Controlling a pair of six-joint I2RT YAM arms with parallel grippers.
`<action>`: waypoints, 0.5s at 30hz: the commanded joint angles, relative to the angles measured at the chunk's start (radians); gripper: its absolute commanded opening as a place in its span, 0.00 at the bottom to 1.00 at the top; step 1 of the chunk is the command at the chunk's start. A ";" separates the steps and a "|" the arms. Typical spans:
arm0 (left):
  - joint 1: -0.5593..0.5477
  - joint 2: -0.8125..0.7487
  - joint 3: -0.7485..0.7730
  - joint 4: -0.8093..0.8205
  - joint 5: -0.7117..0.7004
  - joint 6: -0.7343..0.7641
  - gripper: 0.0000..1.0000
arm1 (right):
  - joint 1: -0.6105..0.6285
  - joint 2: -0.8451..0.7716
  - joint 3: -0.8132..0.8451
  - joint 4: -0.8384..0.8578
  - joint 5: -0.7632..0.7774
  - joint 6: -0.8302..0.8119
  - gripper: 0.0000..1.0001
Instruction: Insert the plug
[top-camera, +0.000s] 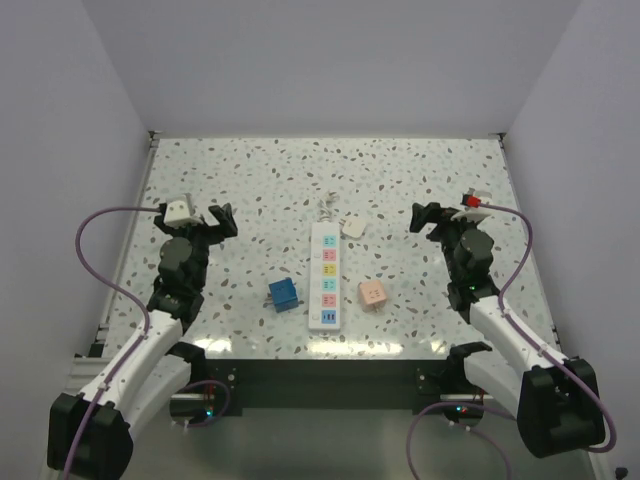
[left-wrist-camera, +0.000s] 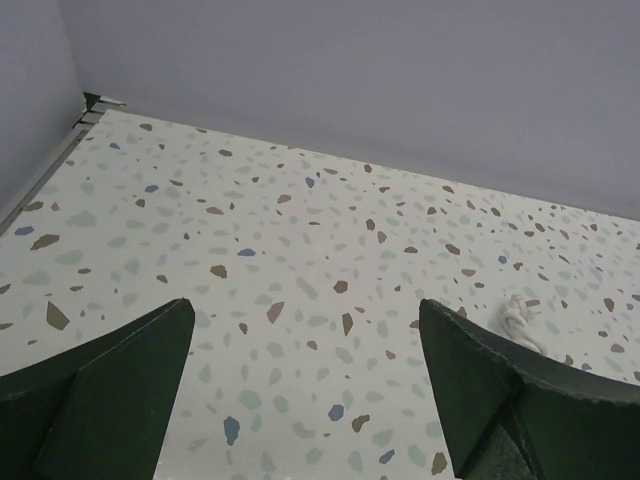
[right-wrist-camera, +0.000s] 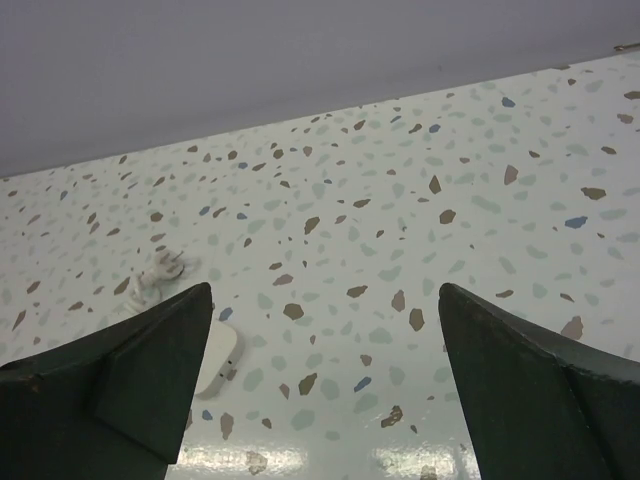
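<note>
Twin robot arms rise from the bottom edge of the overhead frame. The left gripper (top-camera: 210, 218) and the right gripper (top-camera: 432, 217) both hang empty, fingers spread wide, over a speckled terrazzo table (top-camera: 240, 180). At frame centre lies a white power strip (top-camera: 325, 276) with a row of pastel-coloured sockets; any lettering on it is too small to read. Just left of its lower end sits a blue plug cube (top-camera: 283, 294), and just right a pink plug cube (top-camera: 372, 293), neither touching it. A small white plug (top-camera: 353, 228) rests beside the strip's upper end, near a bundled white cord (top-camera: 325, 208).
</note>
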 joint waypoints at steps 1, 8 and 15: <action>-0.003 0.010 0.021 0.003 -0.038 -0.019 1.00 | 0.001 -0.011 0.042 -0.002 -0.001 -0.006 0.99; -0.003 -0.037 -0.007 -0.013 -0.072 -0.009 1.00 | 0.001 0.004 0.061 -0.027 -0.033 -0.009 0.99; -0.003 -0.048 -0.028 0.012 -0.032 0.004 1.00 | 0.065 0.139 0.171 -0.102 -0.125 -0.050 0.99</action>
